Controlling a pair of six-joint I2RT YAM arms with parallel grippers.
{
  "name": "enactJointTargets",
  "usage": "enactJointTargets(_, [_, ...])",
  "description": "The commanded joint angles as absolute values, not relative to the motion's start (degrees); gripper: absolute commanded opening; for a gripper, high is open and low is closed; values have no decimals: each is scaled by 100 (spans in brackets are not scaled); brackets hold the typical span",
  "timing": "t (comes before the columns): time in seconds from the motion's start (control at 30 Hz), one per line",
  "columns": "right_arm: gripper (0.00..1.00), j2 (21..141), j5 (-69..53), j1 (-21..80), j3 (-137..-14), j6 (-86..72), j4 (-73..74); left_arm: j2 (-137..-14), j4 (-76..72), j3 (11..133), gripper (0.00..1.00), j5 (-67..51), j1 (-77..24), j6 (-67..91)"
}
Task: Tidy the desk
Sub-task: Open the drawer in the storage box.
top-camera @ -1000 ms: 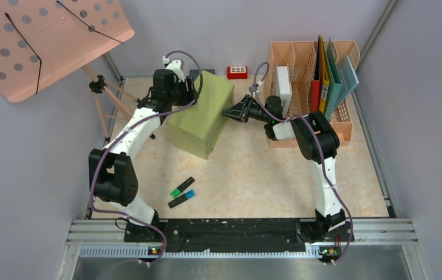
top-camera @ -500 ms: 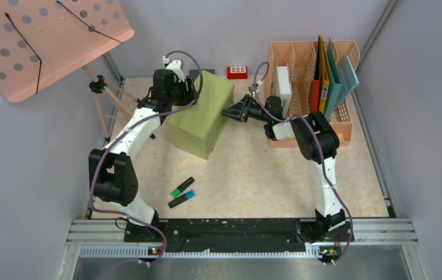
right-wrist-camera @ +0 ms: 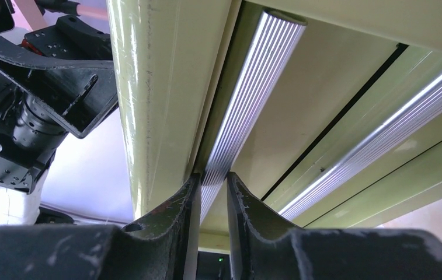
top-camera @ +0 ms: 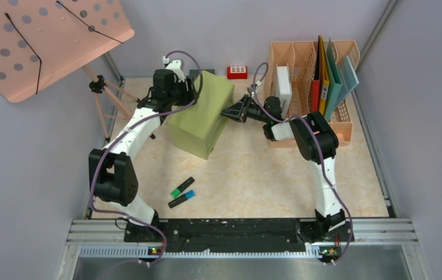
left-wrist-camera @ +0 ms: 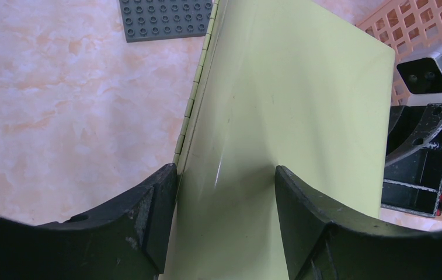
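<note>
Two right end effector (right-wrist-camera: 209,189) fingers (right-wrist-camera: 174,207), nearly closed, surround cabinet (top-camera: 199,112) handle (right-wrist-camera: 253,93).

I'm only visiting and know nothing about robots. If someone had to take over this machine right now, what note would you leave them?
Left gripper: fingers spread against the back of the green cabinet. I cannot tell if it clamps.
Right gripper: part open around the uppermost drawer handle. No drawer is visibly pulled out.
Things: the cabinet stands askew on the desk. The green marker and blue marker lie loose near the front. The red block sits by the back wall.
Done: nothing clearly put away.
Left: probably pull the drawer open and stow the loose items.
</note>
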State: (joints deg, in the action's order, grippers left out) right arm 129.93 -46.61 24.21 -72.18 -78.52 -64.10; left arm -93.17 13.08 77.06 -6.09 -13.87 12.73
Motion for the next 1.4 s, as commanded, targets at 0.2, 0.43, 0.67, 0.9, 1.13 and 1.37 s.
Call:
enactJointTargets(0.2, [22,13096,-4334,2865,-7431,-8539,-7314,-9861,3124,7240,0,-1263,-1706,1192])
enactJointTargets(0.43, [24,13218,-4048,3211,-7493,-8919,-7549,-9779,2969,7051,0,-1473,-1778,1414])
enactJointTargets(0.67, [23,13458,-4095,3414,-7810,-9005,-7501,-9540,2687,6765,0,-1566,-1890,1511])
enactJointTargets(0.9, [0,13235,-4128,3299,-7514,-8677,-7297,-9565,2703,6826,0,-1588,-1889,1560])
enactJointTargets(1.13, [0,12700,-4168,2902,-7020,-8022,-6755,-9524,2692,6743,0,-1205,-1880,1645])
enactJointTargets(1.37, [0,12502,-4251,2708,-6766,-7645,-6549,-9593,2781,6787,0,-776,-1846,1849])
